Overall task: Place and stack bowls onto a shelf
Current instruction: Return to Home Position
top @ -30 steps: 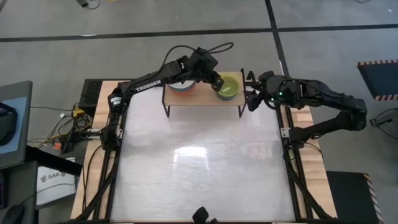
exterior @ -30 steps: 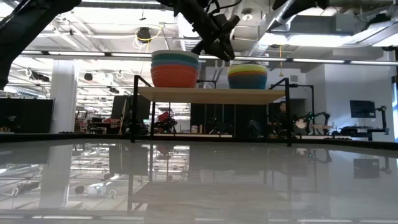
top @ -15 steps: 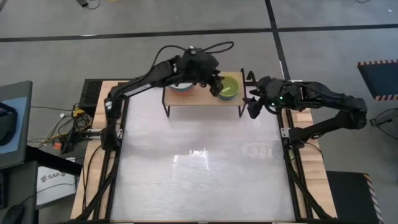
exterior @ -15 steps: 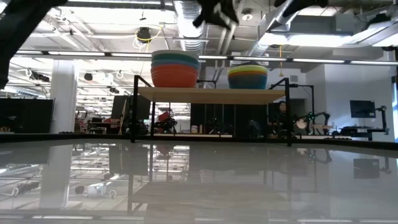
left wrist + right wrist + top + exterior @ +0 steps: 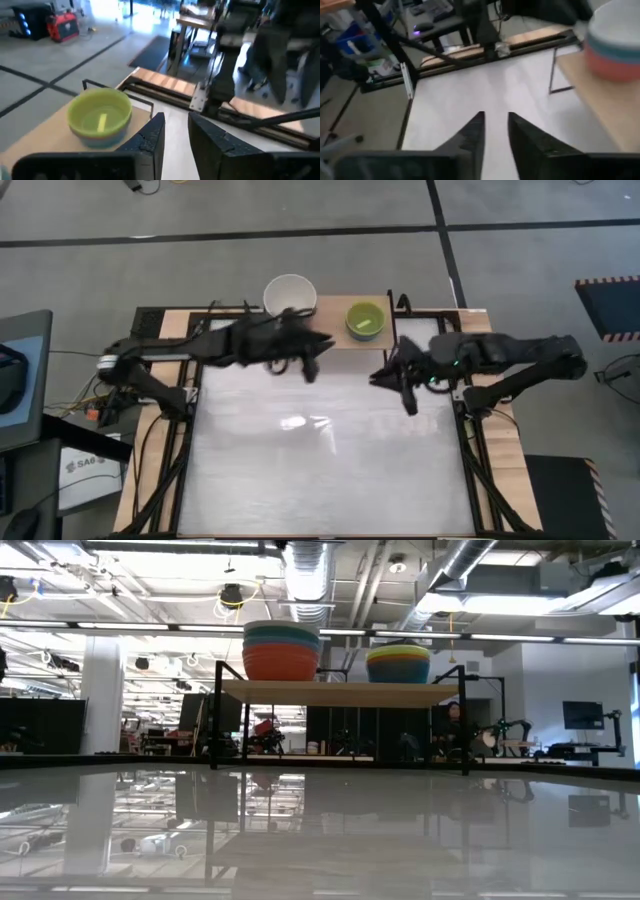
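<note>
The shelf stands at the table's far edge on thin black legs. Two stacks of bowls rest on its top. The left stack has a red bowl at the bottom and a white bowl on top. The smaller right stack is topped by a lime green bowl, also seen as the lime green bowl. My left gripper hovers over the table just in front of the shelf, fingers slightly apart and empty. My right gripper hovers right of it, also slightly open and empty.
The white tabletop stretches bare toward the near edge. Black frame rails run along both sides of the table. The shelf's black legs stand at the far edge.
My left gripper has risen from above the lime green bowl and drawn back off the shelf, toward the table's near and left edges. My right gripper has moved from beside the shelf's right end toward the near edge. Both stacks have stayed in place.
</note>
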You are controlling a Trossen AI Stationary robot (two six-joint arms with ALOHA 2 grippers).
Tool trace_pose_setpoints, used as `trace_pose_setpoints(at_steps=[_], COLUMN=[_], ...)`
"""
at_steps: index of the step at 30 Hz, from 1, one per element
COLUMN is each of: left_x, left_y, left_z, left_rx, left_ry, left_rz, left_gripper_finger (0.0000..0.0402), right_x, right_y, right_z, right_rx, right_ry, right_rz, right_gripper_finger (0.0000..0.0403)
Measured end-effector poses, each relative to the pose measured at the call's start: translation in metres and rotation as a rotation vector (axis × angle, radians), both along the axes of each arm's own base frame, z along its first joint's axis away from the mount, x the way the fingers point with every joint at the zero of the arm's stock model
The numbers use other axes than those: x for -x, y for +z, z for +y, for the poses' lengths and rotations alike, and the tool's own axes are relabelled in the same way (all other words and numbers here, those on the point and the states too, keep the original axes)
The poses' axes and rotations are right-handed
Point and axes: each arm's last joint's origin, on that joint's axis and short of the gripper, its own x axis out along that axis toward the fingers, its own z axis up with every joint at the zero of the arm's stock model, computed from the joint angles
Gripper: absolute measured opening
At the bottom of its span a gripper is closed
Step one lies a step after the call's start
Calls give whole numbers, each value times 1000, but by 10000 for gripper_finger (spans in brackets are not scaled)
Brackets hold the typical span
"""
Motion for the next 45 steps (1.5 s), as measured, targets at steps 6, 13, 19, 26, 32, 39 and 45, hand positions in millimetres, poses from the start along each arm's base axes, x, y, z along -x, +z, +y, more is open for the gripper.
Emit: trace_pose_setpoints(at_steps=[6, 13, 19, 26, 32, 39, 45], left_x=[69, 146, 179, 194, 214, 233, 253], left_y=[-37, -66, -116, -160, -188, -197, -202], left_z=[-24, -47, -51, -49, -43, -41, -39], left_rx=[75, 56, -3, -125, -146, -196, -226], left_ry=[-34, -90, -197, -220, -169, -173, -181], left_rz=[-95, -236, -228, -240, -325, -306, -296], left_gripper_finger=[53, 14, 5, 1, 0, 0, 0], right_x=[-6, 39, 68, 83, 96, 111, 125], right_y=[-49, -78, -98, -103, -134, -166, -180], right_z=[6, -1, -11, -17, -19, -21, -26], right_rx=[-101, -108, 55, 225, 215, 188, 193], right_ry=[82, 102, 82, 113, 116, 98, 52], right_rz=[-85, -303, -249, -306, -497, -521, -568], right_gripper_finger=[19, 33, 19, 24, 20, 20, 20])
